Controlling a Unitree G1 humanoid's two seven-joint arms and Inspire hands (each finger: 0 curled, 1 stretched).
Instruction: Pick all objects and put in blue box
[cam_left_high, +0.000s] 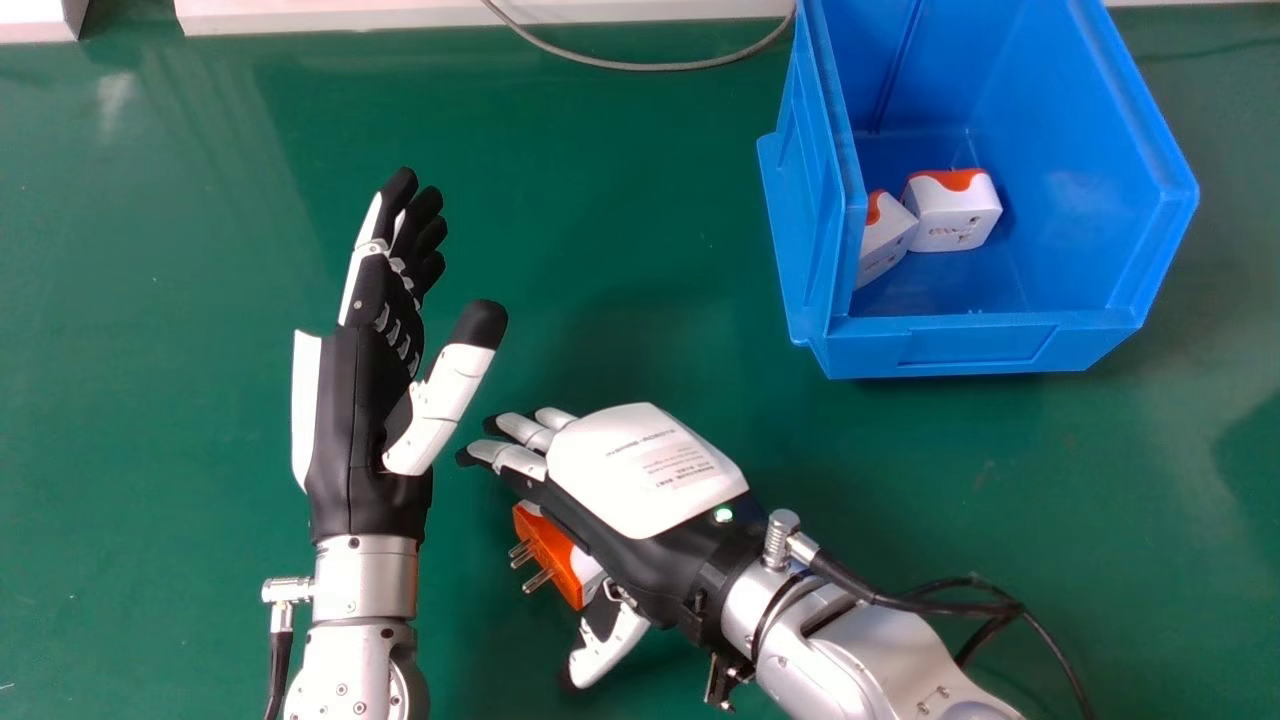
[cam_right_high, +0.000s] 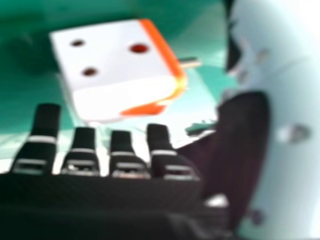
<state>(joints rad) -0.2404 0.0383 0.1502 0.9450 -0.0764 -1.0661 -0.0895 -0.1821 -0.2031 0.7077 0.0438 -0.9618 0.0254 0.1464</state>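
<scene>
Head view: the right robot hand (cam_left_high: 640, 470) partly hides an adapter (cam_left_high: 557, 565); top edge crops the blue box (cam_left_high: 975, 345)

three plug adapters (cam_left_high: 955, 215), one blue box (cam_left_high: 985, 345), two robot hands (cam_left_high: 645, 465).

Blue box (cam_left_high: 980, 345) – green table (cam_left_high: 640, 220) – orange-and-white plug adapter (cam_left_high: 556, 562)
</scene>
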